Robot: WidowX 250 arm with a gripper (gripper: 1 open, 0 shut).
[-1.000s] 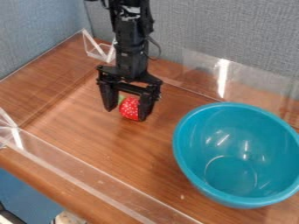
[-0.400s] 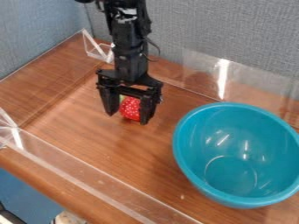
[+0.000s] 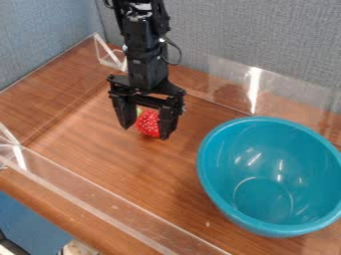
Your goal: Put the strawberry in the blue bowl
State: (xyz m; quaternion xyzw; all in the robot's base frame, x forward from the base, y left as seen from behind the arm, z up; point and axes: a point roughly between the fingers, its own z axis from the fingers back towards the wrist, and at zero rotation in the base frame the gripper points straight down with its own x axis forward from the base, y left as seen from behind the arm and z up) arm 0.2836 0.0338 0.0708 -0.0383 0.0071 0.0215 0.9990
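Brown wooden tabletop (image 3: 120, 164) before a gray wall (image 3: 246, 35). Left of the blue bowl (image 3: 270, 177) in view, tool (image 3: 147, 126) spread open, unclenched, over the strawberry (image 3: 148, 124); between the fingers, low down, partly hidden. Bright red, small, rounded, pale-speckled, with a greenish top.

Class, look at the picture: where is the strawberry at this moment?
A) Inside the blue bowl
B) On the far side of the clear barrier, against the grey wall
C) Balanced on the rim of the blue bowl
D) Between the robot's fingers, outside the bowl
D: the red strawberry shows between the robot's dark fingers, while the blue bowl stands apart from it.
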